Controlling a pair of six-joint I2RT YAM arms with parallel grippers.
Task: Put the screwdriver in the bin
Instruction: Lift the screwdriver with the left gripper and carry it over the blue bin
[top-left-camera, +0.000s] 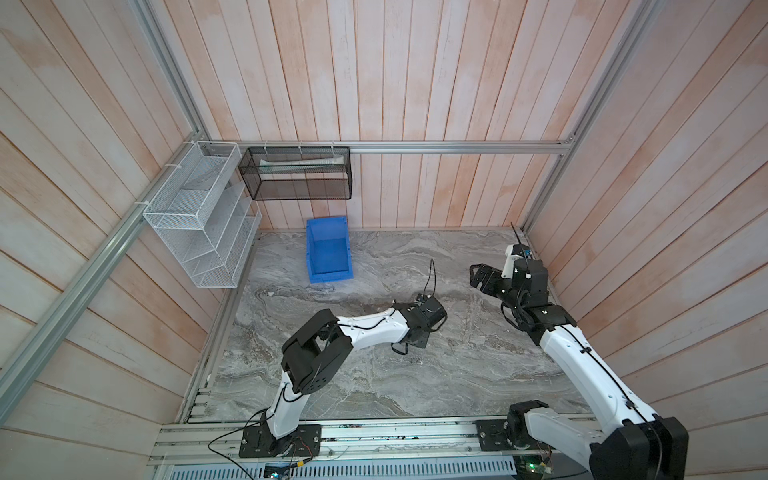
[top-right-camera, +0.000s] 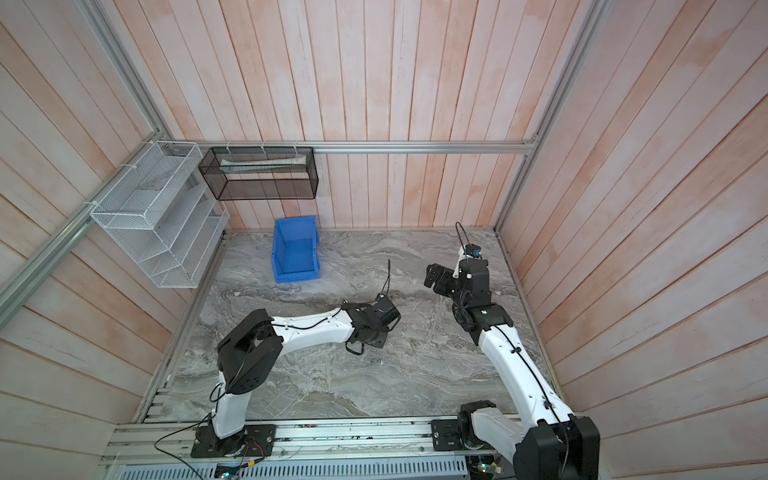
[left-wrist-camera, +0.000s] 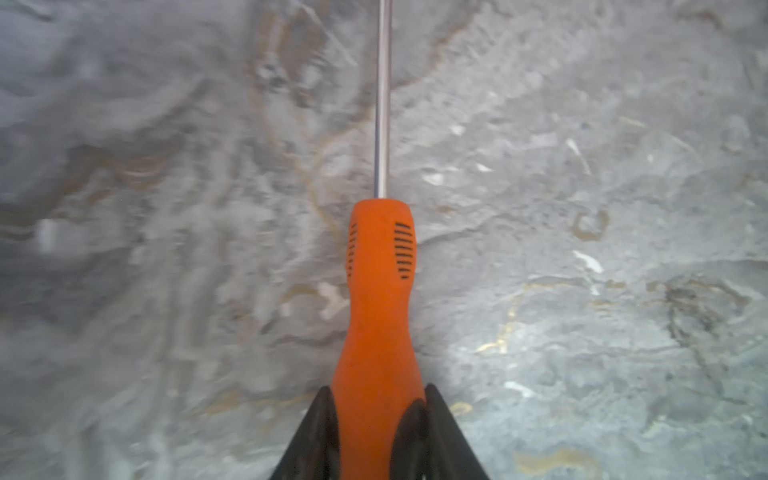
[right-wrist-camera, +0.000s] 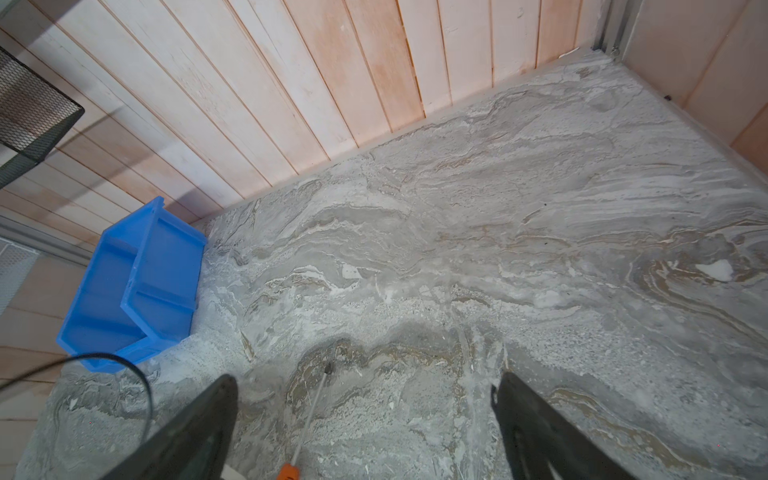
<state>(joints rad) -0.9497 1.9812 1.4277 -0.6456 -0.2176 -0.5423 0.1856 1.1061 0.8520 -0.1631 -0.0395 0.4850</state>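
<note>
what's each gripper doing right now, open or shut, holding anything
left gripper: shut on the screwdriver, at its orange handle
right gripper: open, holding nothing

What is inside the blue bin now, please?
Nothing shows inside the bin: in both top views its floor is bare blue. A thin strip behind the front lip may be covered. The screwdriver is in the left gripper.
</note>
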